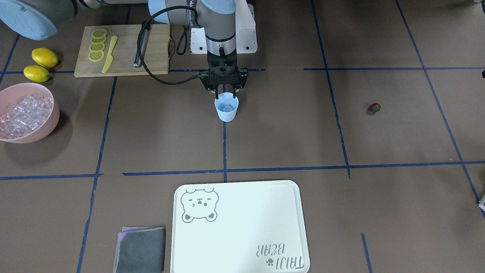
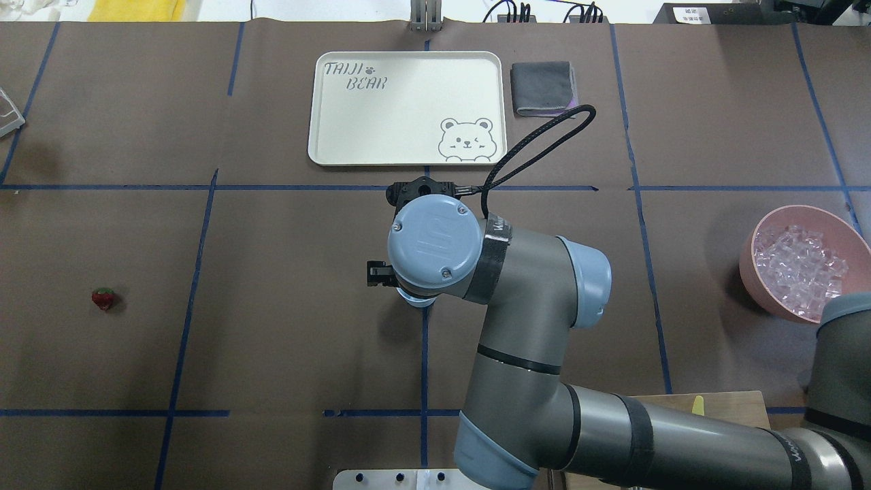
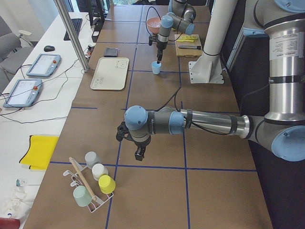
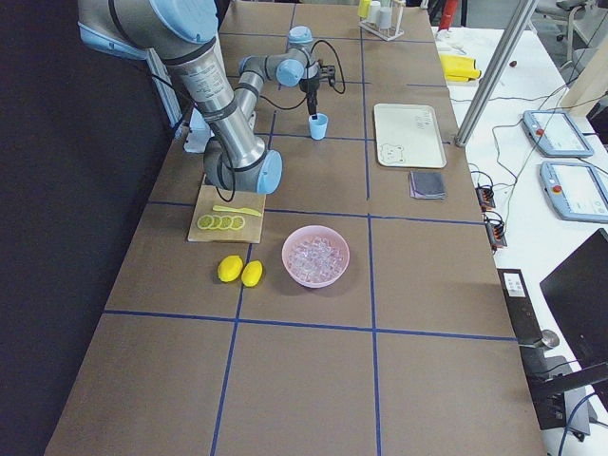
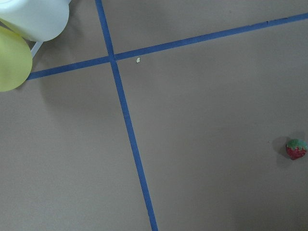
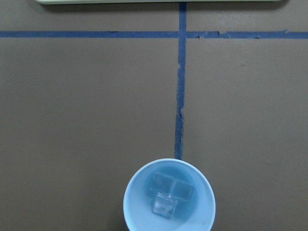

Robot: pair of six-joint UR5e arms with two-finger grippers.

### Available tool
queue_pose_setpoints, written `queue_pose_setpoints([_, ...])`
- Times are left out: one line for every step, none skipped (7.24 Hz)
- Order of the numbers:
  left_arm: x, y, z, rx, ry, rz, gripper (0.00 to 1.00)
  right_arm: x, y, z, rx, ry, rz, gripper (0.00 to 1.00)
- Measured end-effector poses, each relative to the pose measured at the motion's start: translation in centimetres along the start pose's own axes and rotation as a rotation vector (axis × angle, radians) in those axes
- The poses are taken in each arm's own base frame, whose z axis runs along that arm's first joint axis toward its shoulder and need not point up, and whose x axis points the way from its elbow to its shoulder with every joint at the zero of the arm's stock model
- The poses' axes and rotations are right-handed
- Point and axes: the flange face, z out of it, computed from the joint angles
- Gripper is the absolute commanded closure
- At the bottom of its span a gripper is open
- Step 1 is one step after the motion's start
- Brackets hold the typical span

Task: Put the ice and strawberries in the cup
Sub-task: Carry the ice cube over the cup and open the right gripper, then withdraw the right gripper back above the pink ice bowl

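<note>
Right gripper (image 1: 226, 91) hangs directly over the cup (image 1: 226, 113) at the centre of the front view. Its fingers are spread and nothing is between them. The tips are close to the rim; I cannot tell whether they dip inside.

Cup is upright on the blue tape line. The right wrist view shows about three pieces of ice (image 6: 166, 195) at its bottom. More ice is piled in the pink bowl (image 1: 47, 127) at the left edge of the front view, well apart from the cup.

The strawberry (image 1: 375, 107) lies alone on the table at the right of the front view, well apart from the cup. It also shows at the lower right of the left wrist view.

Left gripper (image 3: 139, 153) points down over the table, lower centre of the left side view. I cannot tell whether its fingers are spread or pressed together.

Judgement: the ice drop looks finished.
- The cup is light and could tip, so lift the right gripper straight up, with no sideways drift until the fingers clear the rim.
- The strawberry lies on the left arm's side. Centre over it, descend vertically and pinch gently across the red body, not the leafy cap.
</note>
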Motion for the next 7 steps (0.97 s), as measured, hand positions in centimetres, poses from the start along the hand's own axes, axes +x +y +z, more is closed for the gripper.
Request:
queue_pose_setpoints([0.2,-0.1,-0.2,0.006,-0.002,0.008,0.0,1.7,-1.7,-1.5,-0.009,-0.001,-0.001,0.01])
queue_pose_setpoints([0.5,-0.3,-0.4,0.017,-0.004,0.021,0.0,4.5,-5.3,-3.5,-0.029,-0.001,-0.01,0.01])
queue_pose_setpoints([0.8,-0.7,-0.7,0.033,-0.008,0.04,0.0,8.8,-9.7,-5.6,-0.052,-0.006,-0.038,0.01])
queue_pose_setpoints([1.1,-1.1,-1.0,0.061,-0.016,0.071,0.0,14.6,-14.2,-7.6,-0.07,-0.01,-0.092,0.01])
queue_pose_setpoints([1.2,-1.4,-1.2,0.086,-0.025,0.1,0.0,20.8,-17.6,-8.9,-0.08,-0.006,-0.155,0.01])
queue_pose_setpoints([1.3,-1.7,-1.3,0.105,-0.032,0.124,0.0,27.5,-20.1,-10.0,-0.089,0.002,-0.216,0.01])
queue_pose_setpoints([1.5,-1.9,-1.6,0.119,-0.035,0.141,0.0,35.0,-21.6,-11.1,-0.104,0.003,-0.265,0.01])
